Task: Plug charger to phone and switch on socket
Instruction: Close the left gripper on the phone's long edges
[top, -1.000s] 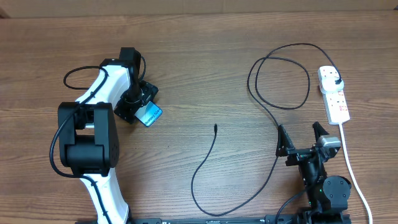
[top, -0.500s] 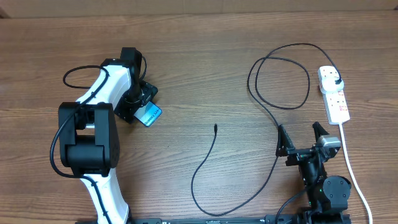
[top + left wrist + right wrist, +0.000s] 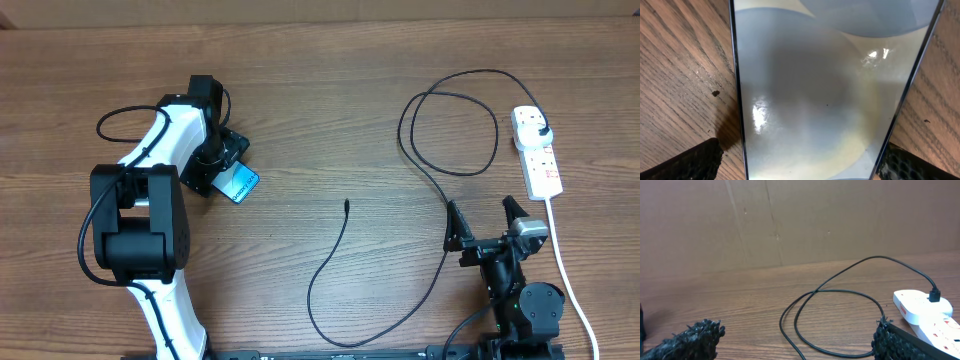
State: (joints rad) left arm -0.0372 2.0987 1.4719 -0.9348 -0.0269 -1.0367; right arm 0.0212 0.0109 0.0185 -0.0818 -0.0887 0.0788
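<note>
Left gripper (image 3: 224, 160) straddled the phone (image 3: 239, 184) at upper left of the worktop (image 3: 320, 100); whether it pinched it I could not tell. Arm and phone had edged slightly left, suggesting repositioning. Right gripper (image 3: 486, 222) gaped empty at lower right; charger (image 3: 330, 255) tip lay mid-frame, loose

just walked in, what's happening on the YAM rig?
The left gripper is down over the phone, jaws open with one on each side of it. The right gripper sits open near its base, holding nothing. The charger is plugged into the socket on the right, but its connector tip lies loose mid-table, away from the phone. So the phone isn't connected yet; the switch state is too small to read.
</note>
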